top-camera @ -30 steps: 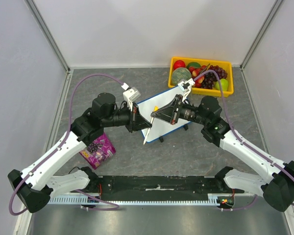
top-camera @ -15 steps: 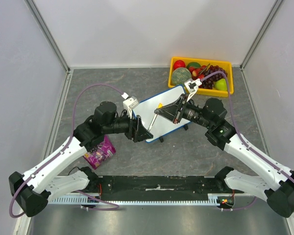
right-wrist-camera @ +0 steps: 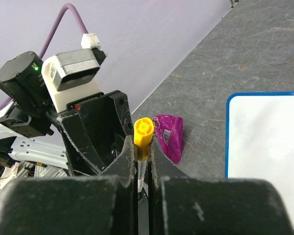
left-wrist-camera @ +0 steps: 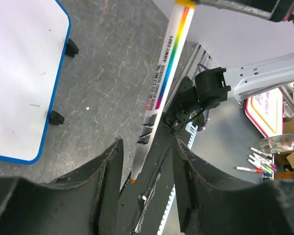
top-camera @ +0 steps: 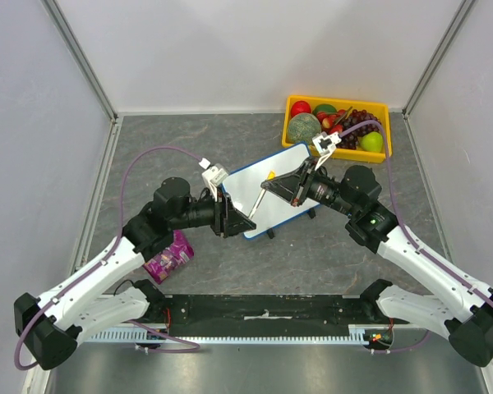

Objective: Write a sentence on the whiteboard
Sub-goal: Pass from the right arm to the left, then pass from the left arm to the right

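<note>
Whiteboard [top-camera: 283, 160] with a blue frame sits on small black feet at the centre of the grey bench [top-camera: 189, 139], turned at an angle between your two arms. Its white face shows no lettering, only faint specks, so by the look of it the sentence is not yet begun.

Your right pincer [top-camera: 267, 187] reaches in from 3 o'clock and is clamped on a marker [left-wrist-camera: 162, 73], a white barrel with a rainbow stripe. The wrist view shows its yellow end cap poking up between the closed fingers. The grip is at that capped writing end, so the plain back end stays free.

Your left pincer [left-wrist-camera: 147, 144] comes in from 8 o'clock with its jaws apart. They straddle the marker's lower end without clearly touching it. The orange tip there is the back end, and the cap is on the other end.

You likely need the left pincer closed on the marker before the tip goes to the board.

Yellow tray [top-camera: 337, 100] of fruit sits at 1 o'clock, and a purple packet [top-camera: 168, 256] lies at 8 o'clock, the tray right by the board's far corner and the packet well apart from it.
</note>
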Motion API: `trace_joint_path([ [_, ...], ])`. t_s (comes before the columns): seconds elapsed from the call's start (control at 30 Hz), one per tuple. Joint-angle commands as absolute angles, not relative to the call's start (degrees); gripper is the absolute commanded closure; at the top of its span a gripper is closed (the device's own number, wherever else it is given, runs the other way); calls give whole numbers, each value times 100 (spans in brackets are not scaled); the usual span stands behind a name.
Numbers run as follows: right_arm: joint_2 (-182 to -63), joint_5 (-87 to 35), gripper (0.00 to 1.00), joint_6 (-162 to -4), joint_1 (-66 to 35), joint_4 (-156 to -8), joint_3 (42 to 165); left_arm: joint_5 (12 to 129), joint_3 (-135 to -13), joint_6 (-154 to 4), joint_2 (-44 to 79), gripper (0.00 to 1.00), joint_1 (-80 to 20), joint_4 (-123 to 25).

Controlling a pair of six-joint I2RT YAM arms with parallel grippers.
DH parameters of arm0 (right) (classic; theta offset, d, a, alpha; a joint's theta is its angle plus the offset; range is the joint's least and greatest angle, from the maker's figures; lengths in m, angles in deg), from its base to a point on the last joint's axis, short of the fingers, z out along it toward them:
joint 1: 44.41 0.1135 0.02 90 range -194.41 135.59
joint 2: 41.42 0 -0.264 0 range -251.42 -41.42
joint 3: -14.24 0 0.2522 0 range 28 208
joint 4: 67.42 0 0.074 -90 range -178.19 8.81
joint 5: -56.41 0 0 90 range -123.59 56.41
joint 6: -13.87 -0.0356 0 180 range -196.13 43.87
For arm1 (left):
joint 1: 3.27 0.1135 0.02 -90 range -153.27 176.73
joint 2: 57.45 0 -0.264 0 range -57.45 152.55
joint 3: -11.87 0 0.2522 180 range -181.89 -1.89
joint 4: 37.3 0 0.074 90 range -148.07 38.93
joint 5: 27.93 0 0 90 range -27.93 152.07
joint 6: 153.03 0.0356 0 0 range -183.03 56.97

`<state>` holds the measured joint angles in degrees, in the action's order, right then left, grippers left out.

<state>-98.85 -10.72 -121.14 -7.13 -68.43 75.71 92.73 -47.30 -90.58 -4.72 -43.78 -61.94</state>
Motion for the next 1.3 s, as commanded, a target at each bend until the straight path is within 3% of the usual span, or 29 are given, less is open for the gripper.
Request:
trace_joint_path([
  [0.0,-9785,-1162,100,-12104,-705,-6783,7564,9486,-4856,-9221,-498,49,-4361,-5748],
  [0.13,-9794,-1153,100,-12130,-697,-6756,7555,9512,-4874,-9212,-445,54,-4361,-5739],
  [0.23,-9794,-1153,100,-12139,-697,-6756,7555,9495,-4874,-9194,-454,92,-4361,-5731],
  [0.27,-9794,-1144,97,-12139,-697,-6782,7564,9468,-4874,-9194,-471,98,-4361,-5748],
  [0.33,-9776,-1144,79,-12069,-697,-6861,7590,9337,-4883,-9168,-550,98,-4370,-5871],
  [0.5,-9715,-1083,8,-11464,-697,-7519,7862,8600,-5146,-8993,-744,98,-4361,-6677],
  [0.53,-9715,-1057,2,-11297,-697,-7704,7950,8546,-5242,-8905,-753,98,-4352,-6880],
  [0.83,-9846,392,2,-10943,-705,-7838,8127,8746,-6174,-8298,-665,98,-4352,-8120],
  [1.03,-10048,1544,2,-12005,-697,-6057,7732,9827,-6526,-7815,-551,98,-4352,-8314],
  [1.27,-10426,1879,20,-12420,-565,-5473,7828,10988,-6711,-7560,-270,98,-4352,-8332],
])
